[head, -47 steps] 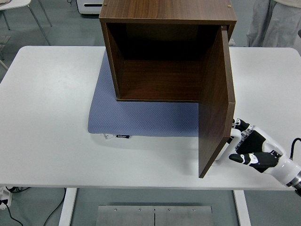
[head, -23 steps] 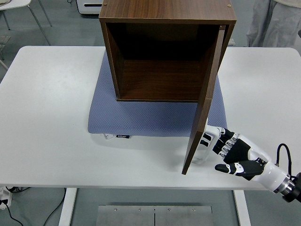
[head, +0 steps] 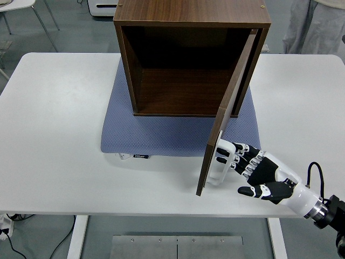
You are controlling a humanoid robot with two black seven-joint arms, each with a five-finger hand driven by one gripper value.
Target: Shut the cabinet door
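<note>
The right hand (head: 237,162) has its fingers through the handle of the cabinet (head: 191,54) door (head: 226,116), which is half open.

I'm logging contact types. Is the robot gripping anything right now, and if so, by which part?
Nothing is gripped. The right hand points its fingers through the handle on the outer face of the cabinet door, near its free edge.

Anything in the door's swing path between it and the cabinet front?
Nothing visible. The right hand has its fingers through the handle on the outer face of the door. The arc to the cabinet opening crosses only the flat blue mat and bare table. The interior looks empty.
</note>
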